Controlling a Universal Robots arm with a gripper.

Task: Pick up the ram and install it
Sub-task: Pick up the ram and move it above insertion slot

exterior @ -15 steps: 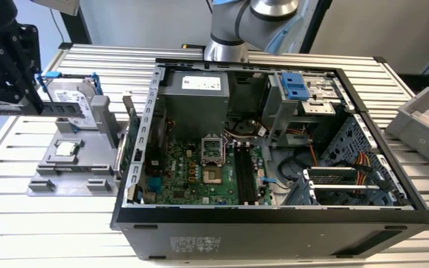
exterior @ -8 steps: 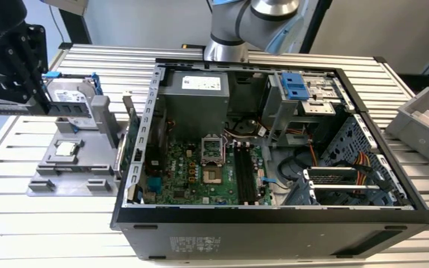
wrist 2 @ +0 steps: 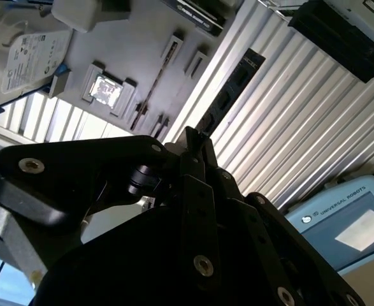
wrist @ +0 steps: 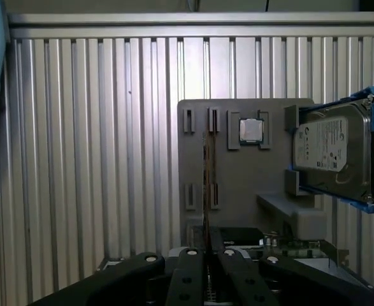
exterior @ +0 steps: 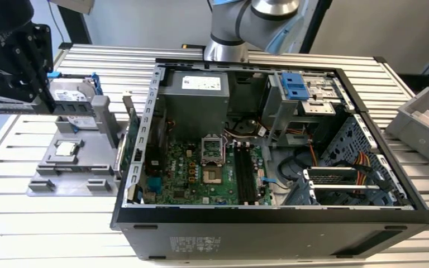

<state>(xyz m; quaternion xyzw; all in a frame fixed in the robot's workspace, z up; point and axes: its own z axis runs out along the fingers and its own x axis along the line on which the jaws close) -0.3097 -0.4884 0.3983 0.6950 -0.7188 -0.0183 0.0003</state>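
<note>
Pincer (wrist 2: 194, 141) clamped on ram (wrist 2: 230, 92), raised above grey holder (wrist: 250, 185). Recommended: carry stick level, grip firm, edge squared to the black memory slots (exterior: 243, 173).

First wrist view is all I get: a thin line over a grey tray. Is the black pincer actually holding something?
Observer: Yes. In the exterior view the pincer is shut on the ram, a flat strip held level, clear above the grey tray.
Operator: What stands beside the tray?
Observer: An open computer case, toward the exterior view's right; long dark slots on its green board look empty.
</note>
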